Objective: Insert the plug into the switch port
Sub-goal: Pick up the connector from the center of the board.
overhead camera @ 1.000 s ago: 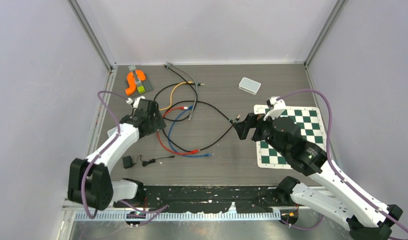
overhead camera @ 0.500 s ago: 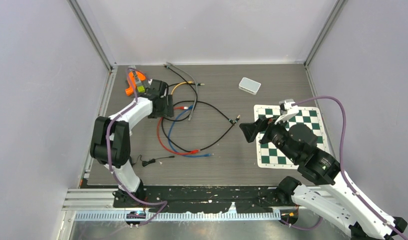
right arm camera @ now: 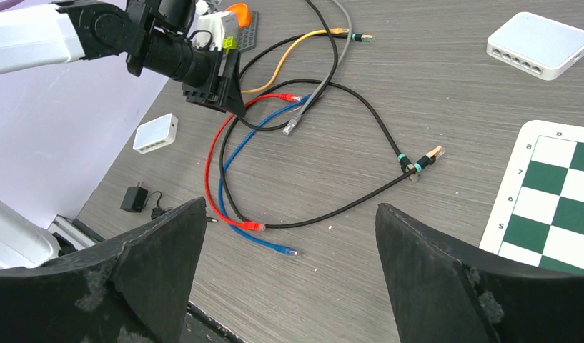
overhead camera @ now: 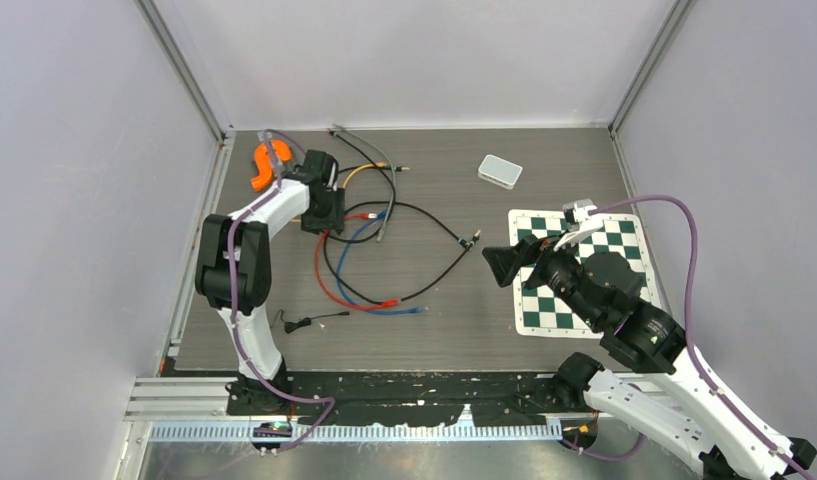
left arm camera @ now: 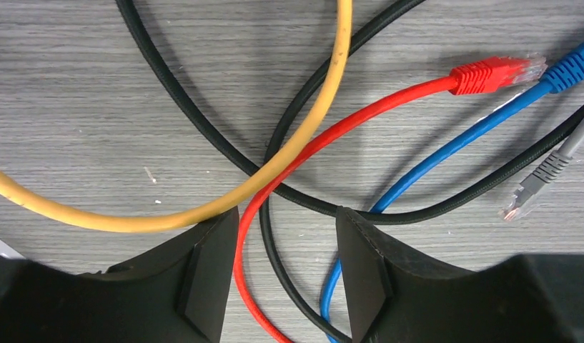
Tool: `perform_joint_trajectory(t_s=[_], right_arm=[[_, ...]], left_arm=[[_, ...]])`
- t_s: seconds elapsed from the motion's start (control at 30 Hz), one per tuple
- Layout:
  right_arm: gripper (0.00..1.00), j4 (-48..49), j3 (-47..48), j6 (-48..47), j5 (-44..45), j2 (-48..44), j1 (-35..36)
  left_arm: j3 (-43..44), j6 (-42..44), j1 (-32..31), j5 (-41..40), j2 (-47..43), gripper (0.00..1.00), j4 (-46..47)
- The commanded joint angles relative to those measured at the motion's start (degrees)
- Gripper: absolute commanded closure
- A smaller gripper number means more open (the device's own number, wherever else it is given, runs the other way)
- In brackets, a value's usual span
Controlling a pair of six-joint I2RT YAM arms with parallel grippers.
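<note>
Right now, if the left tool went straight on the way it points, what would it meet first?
The left tool would likely meet the red cable and black cable between its fingers, then the table. Depth is unclear.

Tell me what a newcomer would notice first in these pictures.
The tangle of coloured cables sprawled left of centre grabs the eye first, with the left arm stretched over it, its jaws set either side of the red cable. Next comes the green-and-white chessboard mat on the right, and the small white switch near the far edge.
</note>
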Motion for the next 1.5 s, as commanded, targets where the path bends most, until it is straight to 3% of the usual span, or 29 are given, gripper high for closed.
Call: perform_joint_trajectory(t_s=[0.0,0.37,0.5,0.9,1.2,1.33,1.47], right_arm=[[0.06,2.23,1.09,-1.65,0.7,-0.77,0.31],[0.05,2.28,2.05,-1.72,0.87,-2.48,0.28],[0.06,2.02,2.3,-1.6,0.53,-2.59,0.24],[0.07,1.62,1.93,0.39,0.0,-4.28,0.31],[0.08,1.83,0.93,2.31,-0.72,-5.46,0.31],[0.08,1.91,0.58,2.7,-1.16,-6.09,0.31],[0.09,1.18,1.05,2.44,-1.31,-6.55,0.31]], left_arm=[[2.61,-0.23,2.04,2.68,0.24,0.46,-3.38],[-4.25,-2.82,3.04,6.79,-4.02,0.45,-2.95],[-5.55,-2.66,3.15,8.06,-4.76,0.49,-3.46],[-7.5,-1.05,3.15,10.77,-8.72,1.0,-2.13],[-10.96,-0.02,2.77,11.08,-11.51,1.0,-0.17],[-9.61,0.07,2.53,7.58,-9.34,0.75,0.22],[-6.61,0.82,2.49,8.09,-5.67,0.65,-0.18]])
